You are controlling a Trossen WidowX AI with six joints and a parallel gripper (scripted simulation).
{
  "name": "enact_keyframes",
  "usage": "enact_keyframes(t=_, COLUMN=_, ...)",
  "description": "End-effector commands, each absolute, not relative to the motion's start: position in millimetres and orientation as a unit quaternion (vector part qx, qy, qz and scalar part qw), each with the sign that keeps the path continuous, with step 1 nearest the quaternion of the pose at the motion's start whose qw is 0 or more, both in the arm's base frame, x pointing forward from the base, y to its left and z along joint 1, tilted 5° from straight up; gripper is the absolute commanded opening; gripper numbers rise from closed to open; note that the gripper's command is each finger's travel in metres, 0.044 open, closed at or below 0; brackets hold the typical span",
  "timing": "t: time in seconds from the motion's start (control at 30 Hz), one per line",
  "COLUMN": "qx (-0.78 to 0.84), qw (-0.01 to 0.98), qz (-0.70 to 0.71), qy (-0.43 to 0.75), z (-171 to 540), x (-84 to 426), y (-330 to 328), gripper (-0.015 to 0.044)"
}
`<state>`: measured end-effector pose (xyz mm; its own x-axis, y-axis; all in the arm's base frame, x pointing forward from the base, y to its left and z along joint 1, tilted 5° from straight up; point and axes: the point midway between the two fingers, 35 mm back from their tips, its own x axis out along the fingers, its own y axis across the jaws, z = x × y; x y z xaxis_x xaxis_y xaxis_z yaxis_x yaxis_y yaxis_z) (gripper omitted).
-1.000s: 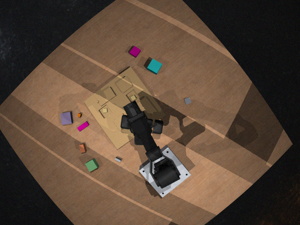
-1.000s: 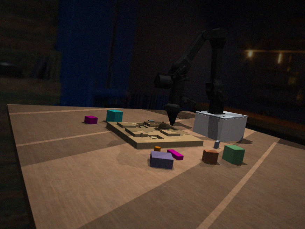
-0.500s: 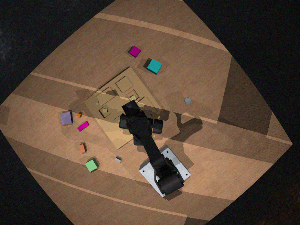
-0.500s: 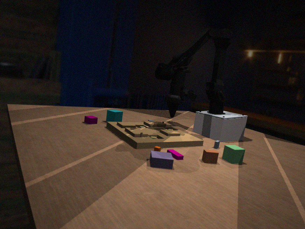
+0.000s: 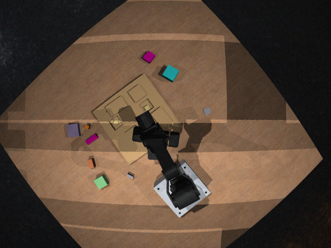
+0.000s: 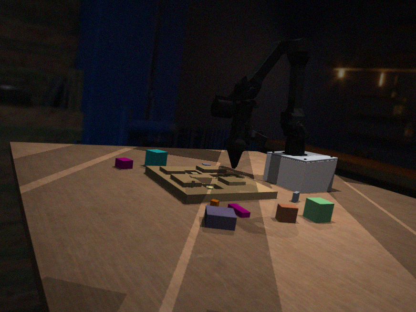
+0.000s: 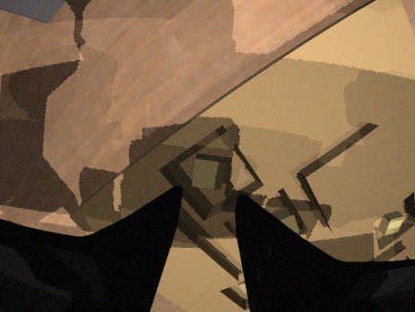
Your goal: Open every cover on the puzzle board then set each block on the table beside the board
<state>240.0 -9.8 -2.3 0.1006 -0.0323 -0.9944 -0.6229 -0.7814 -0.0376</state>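
The tan puzzle board (image 5: pixel 132 156) (image 6: pixel 262 193) (image 7: pixel 382 43) lies flat on the table. Raised square covers (image 5: pixel 137 93) (image 6: pixel 232 180) stand beside several wells. One pale block (image 5: pixel 115 121) (image 6: pixel 209 187) (image 7: pixel 392 223) sits in the well at the board's left in the top view. Another pale block (image 5: pixel 146 107) sits in an uncovered well farther up. A shaded block (image 7: pixel 205 173) sits in the well just beyond my fingertips. My gripper (image 6: pixel 234 167) (image 7: pixel 208 198) is partly open and empty, above the board's robot-side part. The arm hides its fingertips and that well in the top view.
A teal cube (image 5: pixel 170 72) (image 6: pixel 156 157) and a magenta block (image 5: pixel 148 56) (image 6: pixel 123 163) lie beyond the board. Purple (image 5: pixel 73 130) (image 6: pixel 220 218), orange, magenta, brown and green (image 5: pixel 101 181) (image 6: pixel 318 210) blocks lie left. A grey block (image 5: pixel 207 110) lies right.
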Motion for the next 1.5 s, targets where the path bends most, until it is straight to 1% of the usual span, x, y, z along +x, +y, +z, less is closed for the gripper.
enact_keyframes(t=0.0, qx=-0.703, qw=0.237, qz=0.629, qy=0.233, z=-4, x=240, y=-10, gripper=0.0144)
enact_keyframes(t=0.53, qx=-0.703, qw=0.237, qz=0.629, qy=0.233, z=-5, x=240, y=-10, gripper=0.0144)
enact_keyframes(t=1.47, qx=-0.703, qw=0.237, qz=0.629, qy=0.233, z=-27, x=243, y=-10, gripper=0.0144)
